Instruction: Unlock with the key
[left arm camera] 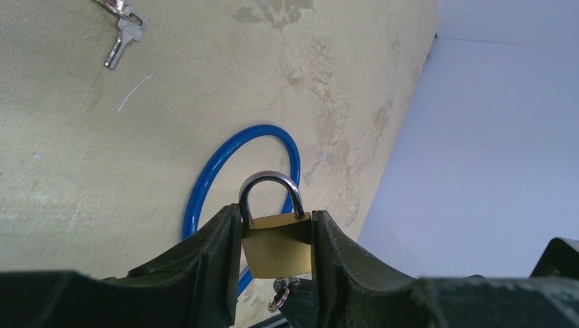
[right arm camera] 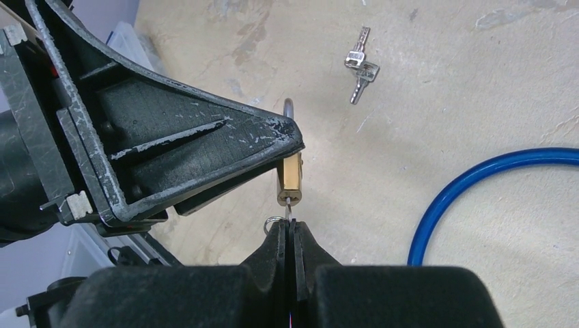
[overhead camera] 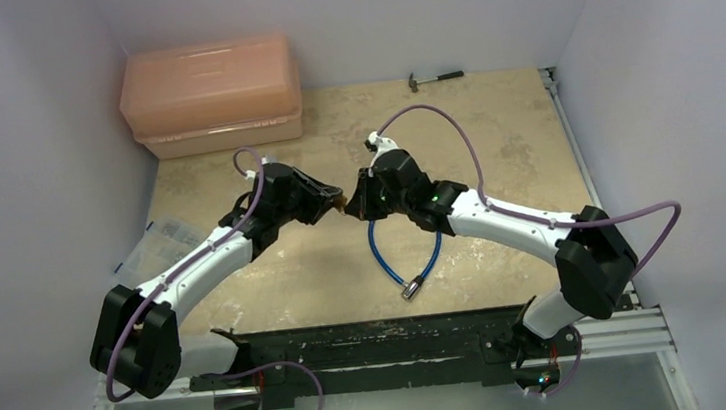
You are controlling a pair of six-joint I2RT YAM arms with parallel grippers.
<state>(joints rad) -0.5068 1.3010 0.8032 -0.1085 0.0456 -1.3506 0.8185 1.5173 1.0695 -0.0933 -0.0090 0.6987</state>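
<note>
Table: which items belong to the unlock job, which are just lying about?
In the job: brass padlock, inserted key, left end effector, right end effector.
Lying about: spare keys, blue cable, hammer, orange plastic box.

- left gripper (left arm camera: 275, 219) clamps padlock (left arm camera: 276, 251) by its sides, shackle up and shut
- key ring (left arm camera: 279, 296) just below padlock
- blue cable (left arm camera: 205, 181) loops behind it on table (left arm camera: 102, 171)
- loose keys (left arm camera: 123, 33) top left

White-shelled left arm (overhead camera: 199, 263) and right arm (overhead camera: 501, 220) have black joints, scuffed black jaws and looping purple cables (overhead camera: 420, 108).
</note>
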